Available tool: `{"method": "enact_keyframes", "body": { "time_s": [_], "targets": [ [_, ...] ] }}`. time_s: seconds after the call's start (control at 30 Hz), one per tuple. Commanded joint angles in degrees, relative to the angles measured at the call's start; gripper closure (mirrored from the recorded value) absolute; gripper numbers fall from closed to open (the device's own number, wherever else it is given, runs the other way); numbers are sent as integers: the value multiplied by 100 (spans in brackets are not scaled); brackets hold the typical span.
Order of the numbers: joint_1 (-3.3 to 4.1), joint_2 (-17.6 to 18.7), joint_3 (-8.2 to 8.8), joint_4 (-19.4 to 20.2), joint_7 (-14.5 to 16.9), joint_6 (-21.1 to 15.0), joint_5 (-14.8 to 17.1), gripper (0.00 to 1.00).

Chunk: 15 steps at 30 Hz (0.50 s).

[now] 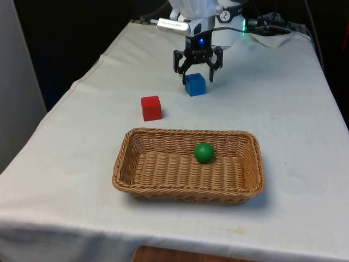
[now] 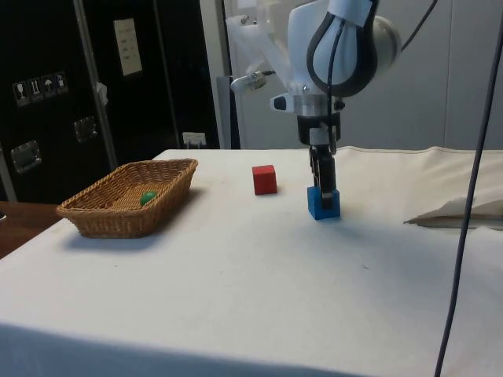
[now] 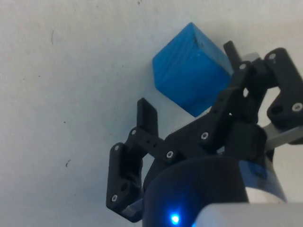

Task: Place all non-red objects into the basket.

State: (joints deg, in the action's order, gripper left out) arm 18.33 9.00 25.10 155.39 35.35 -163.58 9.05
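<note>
Risk: the black two-finger gripper (image 1: 197, 72), jaws spread wide and empty around the small blue wooden cube (image 1: 195, 84) on the white cloth, may clip its skewed corner, nudging it aside.

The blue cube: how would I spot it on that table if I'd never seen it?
Start at the wicker basket, then look past the red cube towards the gripper. The blue cube sits between its open fingers, the only blue block there.
</note>
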Motion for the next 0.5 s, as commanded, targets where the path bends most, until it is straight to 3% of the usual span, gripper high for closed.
{"method": "enact_keyframes", "body": {
  "time_s": [0.0,0.17,0.2,0.47],
  "targets": [
    [0,-34,-17,46,-6,-74,40,27],
    [0,-40,-11,57,-23,-80,29,82],
    [0,-40,-6,57,-29,-80,23,100],
    [6,-46,-6,63,-29,-86,23,99]
  ]
}}
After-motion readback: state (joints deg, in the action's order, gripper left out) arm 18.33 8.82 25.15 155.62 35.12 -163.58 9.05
